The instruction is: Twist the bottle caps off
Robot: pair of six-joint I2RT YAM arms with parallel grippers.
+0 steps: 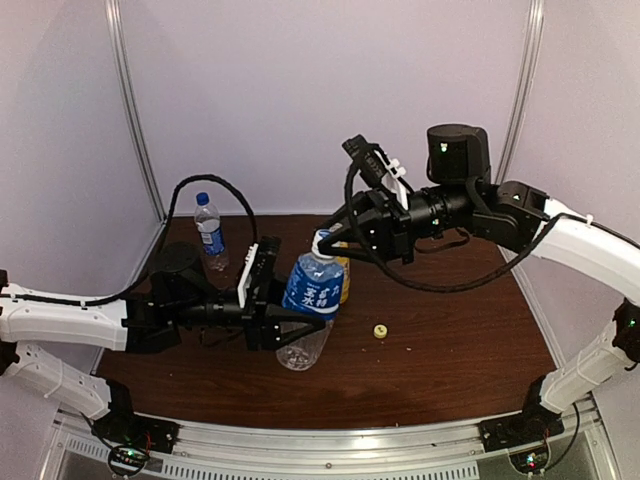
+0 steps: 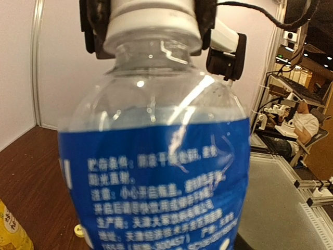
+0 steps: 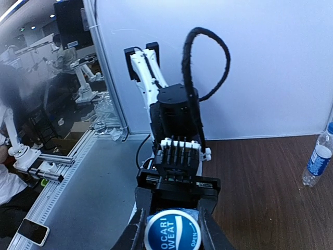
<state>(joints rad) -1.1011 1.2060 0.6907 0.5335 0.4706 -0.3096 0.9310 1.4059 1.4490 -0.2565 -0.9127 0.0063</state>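
At desk [image 1: 450,340] centre: your left claw [image 1: 298,328] clamps the big blue-label bottle [image 1: 312,285]; your right claw [image 3: 171,229] pinches its white cap [image 2: 153,23], not visibly off. Near right: yellow cap [image 1: 380,330] lies loose, one done. Far left: small bottle [image 1: 210,235] stands capped. Yellow bottle [image 1: 343,280] sits mostly hidden; you cannot read how far the white cap has unthreaded.

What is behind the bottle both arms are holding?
A yellow-orange bottle; only a strip shows beside the held bottle. Its top is hidden by the right gripper on the cap.
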